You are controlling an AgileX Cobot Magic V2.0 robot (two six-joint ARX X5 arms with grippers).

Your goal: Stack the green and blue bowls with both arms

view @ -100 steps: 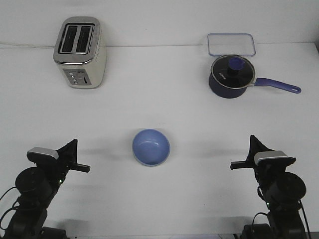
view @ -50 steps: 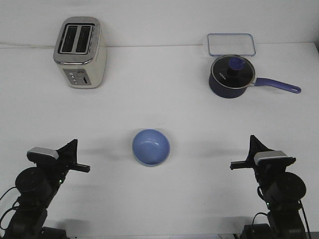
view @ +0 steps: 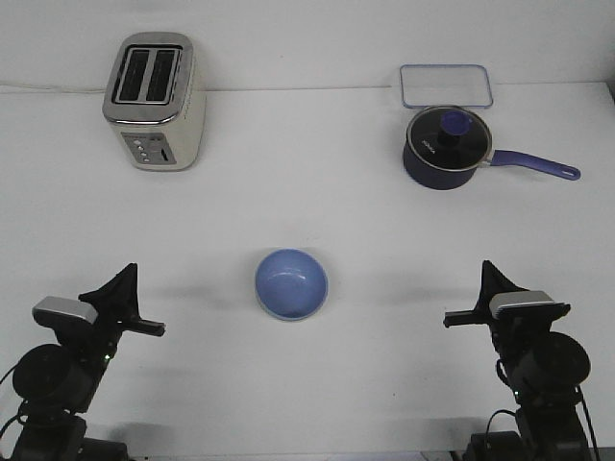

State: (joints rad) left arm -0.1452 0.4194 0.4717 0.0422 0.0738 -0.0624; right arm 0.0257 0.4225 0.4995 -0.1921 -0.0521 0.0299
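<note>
Blue bowl [view: 291,284] sits upright, mid-bench, between both arms. No green bowl visible; may already be nested beneath, cannot tell. Left gripper [view: 130,303] and right gripper [view: 478,293] flank it well apart, holding nothing; how wide the jaws are, cannot tell. Toaster [view: 155,100], saucepan [view: 444,146], clear lid [view: 446,85] stand far back, out of reach paths.
</note>
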